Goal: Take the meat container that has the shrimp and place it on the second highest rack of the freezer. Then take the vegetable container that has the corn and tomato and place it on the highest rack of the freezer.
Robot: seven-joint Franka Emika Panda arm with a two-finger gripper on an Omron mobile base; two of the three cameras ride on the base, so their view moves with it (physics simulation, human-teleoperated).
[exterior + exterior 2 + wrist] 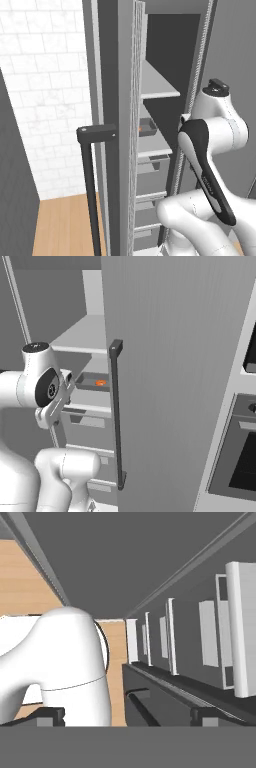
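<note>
The freezer [115, 75] stands open, its grey door [175, 356] swung out toward me. Inside, the dark grey meat container [147, 129] rests on a pale shelf, one level under the upper shelf [160, 92] in view. The orange shrimp [101, 383] lies in this tray [92, 382]. In the hand view my gripper [127, 717] points down past the grey drawer fronts [215, 637], open, its fingertips [50, 714] far apart with nothing between them. My arm [210, 135] is folded in front of the freezer, clear of the tray. The vegetable container, corn and tomato are out of view.
A long dark door handle [90, 185] juts out at the left. Grey drawers [150, 170] sit below the shelves. The black oven column [240, 456] stands to the right. Wooden floor [65, 225] and a white tiled wall [40, 75] lie left.
</note>
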